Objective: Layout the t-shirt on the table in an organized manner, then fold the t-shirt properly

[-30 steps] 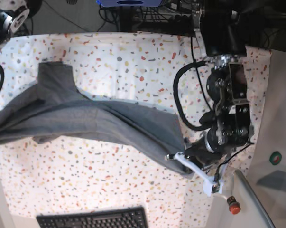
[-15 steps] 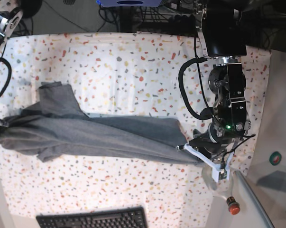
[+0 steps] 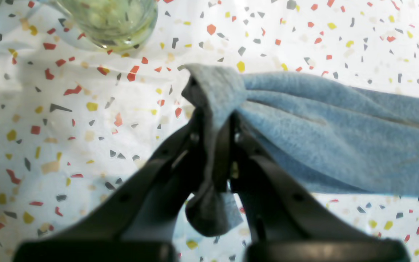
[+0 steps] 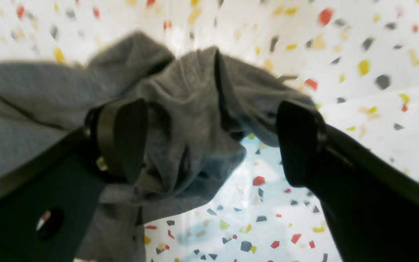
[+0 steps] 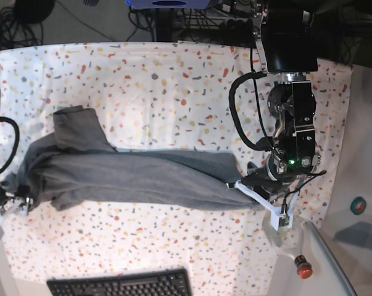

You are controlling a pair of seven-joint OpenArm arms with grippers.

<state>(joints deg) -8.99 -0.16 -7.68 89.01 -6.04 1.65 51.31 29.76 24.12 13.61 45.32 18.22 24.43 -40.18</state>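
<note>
Spread across the whole work area is the table, a large flat surface under a white cloth flecked with small red, orange, yellow and grey chips. On it lies the t-shirt, a plain heather-grey soft knit garment, drawn out into a long rumpled band that runs from one side of the base view to the other, with a flap of fabric sticking up toward the far edge near the end on that view's left.

At the end on the base view's right, the left gripper has its black fingers pressed together on a bunched corner of the t-shirt; in the left wrist view a small wad of cloth pokes out below the pinch and the rest of the garment trails off to the side over the table.

At the opposite end, the right gripper has its two dark fingers spread wide apart. In the right wrist view a crumpled lump of the t-shirt sits between them, lying against one finger and apart from the other.

Near the left gripper, a clear glass jar with pale greenish contents stands on the cloth. Along the table's near edge sits a black keyboard, and the jar's small red round cap shows by the near corner on the base view's right.
</note>
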